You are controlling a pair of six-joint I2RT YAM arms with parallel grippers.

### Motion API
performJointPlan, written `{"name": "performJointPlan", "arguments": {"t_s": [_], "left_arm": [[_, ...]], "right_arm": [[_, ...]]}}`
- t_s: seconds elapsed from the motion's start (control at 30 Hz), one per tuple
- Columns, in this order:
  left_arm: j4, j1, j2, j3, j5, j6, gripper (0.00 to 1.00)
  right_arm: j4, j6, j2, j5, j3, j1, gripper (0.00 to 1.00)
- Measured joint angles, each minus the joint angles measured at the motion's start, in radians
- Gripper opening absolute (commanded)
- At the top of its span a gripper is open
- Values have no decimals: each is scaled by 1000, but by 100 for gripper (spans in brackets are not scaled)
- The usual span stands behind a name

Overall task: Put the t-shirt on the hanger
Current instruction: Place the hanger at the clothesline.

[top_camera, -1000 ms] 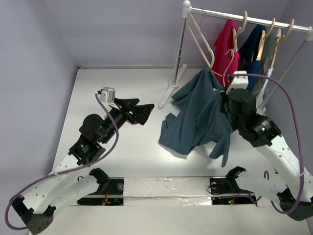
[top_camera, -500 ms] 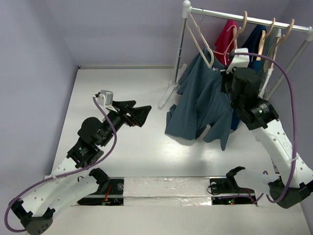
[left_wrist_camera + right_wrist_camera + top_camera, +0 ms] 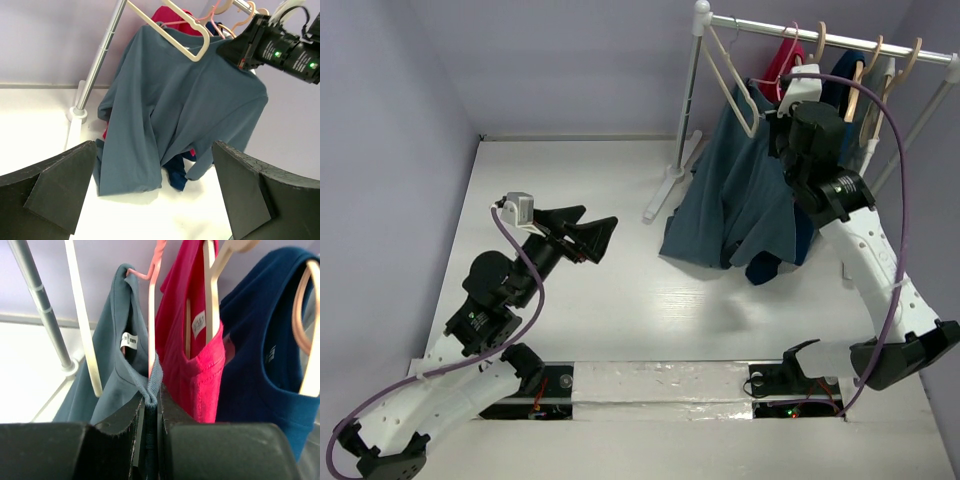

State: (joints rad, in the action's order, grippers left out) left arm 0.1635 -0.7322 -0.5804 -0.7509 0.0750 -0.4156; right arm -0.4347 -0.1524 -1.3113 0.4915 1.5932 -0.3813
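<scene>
The slate-blue t-shirt (image 3: pixel 735 190) hangs in folds in front of the clothes rail, its hem near the table. My right gripper (image 3: pixel 778 112) is high beside the rail, shut on the t-shirt's ribbed collar (image 3: pixel 152 377). The thin pale-pink hanger (image 3: pixel 152 315) runs down into that pinched collar, and its hook (image 3: pixel 788 38) shows up by the rail. In the left wrist view the t-shirt (image 3: pixel 170 110) fills the middle and the hanger (image 3: pixel 212 10) peeks out above it. My left gripper (image 3: pixel 595 238) is wide open over the table, left of the t-shirt and apart from it.
The white rail (image 3: pixel 820 35) stands at the back right, its post base (image 3: pixel 665 190) on the table. On it hang a bare cream-white hanger (image 3: pixel 735 90), a red t-shirt (image 3: pixel 192 340) and a navy t-shirt (image 3: pixel 260 355) on wooden hangers.
My right gripper has risen and moved back toward the rail, lifting the t-shirt off the table so that it hangs. The left arm has drawn back slightly to the left, still open.
</scene>
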Motion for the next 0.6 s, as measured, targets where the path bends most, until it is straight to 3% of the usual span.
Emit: {"name": "performJointPlan", "arguments": {"t_s": [0.6], "left_arm": [[3,0,-1,26,1,0,99]], "right_arm": [[60,-4,-154,-76,118,81,0]]}}
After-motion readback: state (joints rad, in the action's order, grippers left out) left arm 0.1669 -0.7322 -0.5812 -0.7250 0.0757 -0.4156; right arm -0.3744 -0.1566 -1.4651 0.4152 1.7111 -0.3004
